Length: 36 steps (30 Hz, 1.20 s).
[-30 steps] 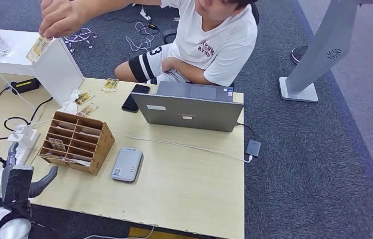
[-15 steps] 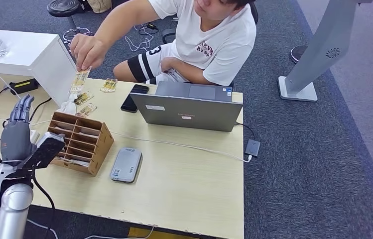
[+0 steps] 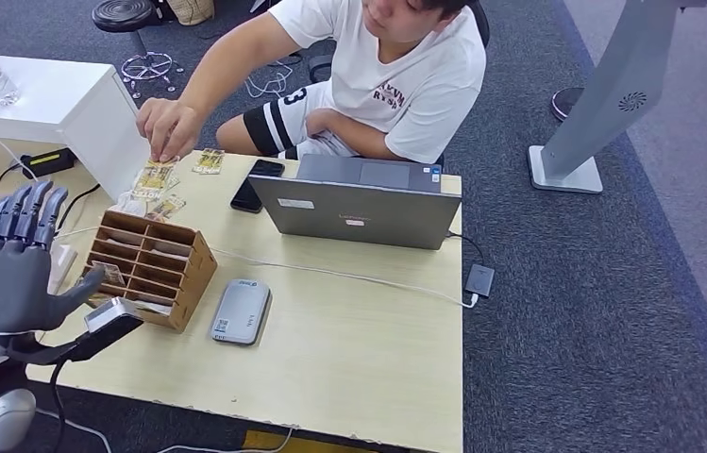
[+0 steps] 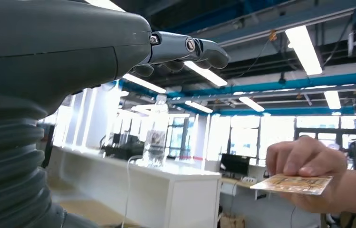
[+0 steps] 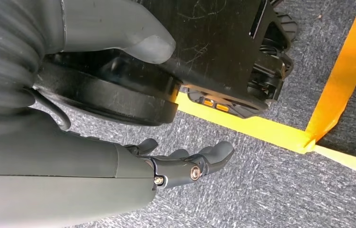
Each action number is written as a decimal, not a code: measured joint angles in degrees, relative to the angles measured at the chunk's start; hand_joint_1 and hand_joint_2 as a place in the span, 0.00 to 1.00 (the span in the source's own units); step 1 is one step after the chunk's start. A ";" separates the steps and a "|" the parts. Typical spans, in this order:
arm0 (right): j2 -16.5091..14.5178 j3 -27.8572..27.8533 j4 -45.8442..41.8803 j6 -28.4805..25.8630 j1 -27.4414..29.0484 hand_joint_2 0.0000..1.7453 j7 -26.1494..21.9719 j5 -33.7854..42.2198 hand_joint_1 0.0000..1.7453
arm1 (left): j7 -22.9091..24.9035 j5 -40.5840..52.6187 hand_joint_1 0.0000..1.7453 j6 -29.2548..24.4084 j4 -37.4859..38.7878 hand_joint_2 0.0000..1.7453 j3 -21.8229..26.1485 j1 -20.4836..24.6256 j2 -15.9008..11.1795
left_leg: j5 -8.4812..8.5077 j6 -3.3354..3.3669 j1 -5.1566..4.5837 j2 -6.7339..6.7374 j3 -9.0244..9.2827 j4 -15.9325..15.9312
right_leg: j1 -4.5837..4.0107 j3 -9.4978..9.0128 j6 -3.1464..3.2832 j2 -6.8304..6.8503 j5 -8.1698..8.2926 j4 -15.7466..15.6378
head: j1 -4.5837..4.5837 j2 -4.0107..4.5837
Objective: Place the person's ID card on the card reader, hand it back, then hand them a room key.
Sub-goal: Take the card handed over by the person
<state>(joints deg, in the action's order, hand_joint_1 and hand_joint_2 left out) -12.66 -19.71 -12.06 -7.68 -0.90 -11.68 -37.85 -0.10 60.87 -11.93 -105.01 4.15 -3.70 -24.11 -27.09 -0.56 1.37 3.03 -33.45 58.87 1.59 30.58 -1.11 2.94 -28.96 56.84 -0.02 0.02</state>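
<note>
While raised palm-down, left hand point(image 3: 5, 274) empty, fingers apart, right hand point(image 5: 166, 166) hanging, empty, fingers apart

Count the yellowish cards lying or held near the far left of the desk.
4: one in the person's hand, card; one near the phone; two behind the wooden organizer. The person's hand may hide more.

The tabletop point(image 3: 359, 349) is pale, matt wood laminate. On it, the pigeonhole organiser point(image 3: 149, 267) looks like brown cardboard or thin wood, beside a smooth grey plastic card reader point(image 3: 241, 311). Behind the organiser, the laptop point(image 3: 364, 209) lid is matt grey. The left hand point(image 3: 11, 269) is dark matt plastic. The floor carpet point(image 3: 604, 311) is rough grey weave.
</note>
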 joint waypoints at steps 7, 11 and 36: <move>-0.56 -0.11 0.43 0.55 -0.94 1.00 1.67 -3.52 0.00 | 4.09 8.64 0.00 -0.41 0.61 1.00 -4.78 5.66 -1.57 | 0.09 0.03 0.00 0.01 0.00 0.00 | 0.00 0.02 -0.03 -0.02 0.09 0.00 | 0.01 0.00; -0.81 -0.05 0.53 1.29 -1.40 1.00 2.55 -5.13 0.00 | 5.12 12.12 0.00 -0.69 3.86 1.00 -8.53 10.46 -1.13 | 0.12 0.04 0.00 0.03 -0.02 0.01 | 0.00 -0.01 -0.05 -0.04 0.14 0.00 | 0.01 0.00; -1.11 1.22 0.59 2.17 -2.21 1.00 3.96 -7.47 0.00 | 7.48 15.39 1.00 0.85 13.66 1.00 -20.40 19.84 2.68 | 0.13 0.04 -0.01 0.10 -0.06 0.01 | 0.00 -0.01 -0.01 -0.13 0.20 0.00 | 0.00 0.00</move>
<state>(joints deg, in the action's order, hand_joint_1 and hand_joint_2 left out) -13.77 -18.49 -11.47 -5.51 -3.12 -7.72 -45.32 7.38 76.26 -11.08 -91.35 -16.25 16.14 -21.43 -26.96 -0.52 1.37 3.13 -33.51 58.88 1.59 30.57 -1.12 2.81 -28.76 56.84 -0.02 0.02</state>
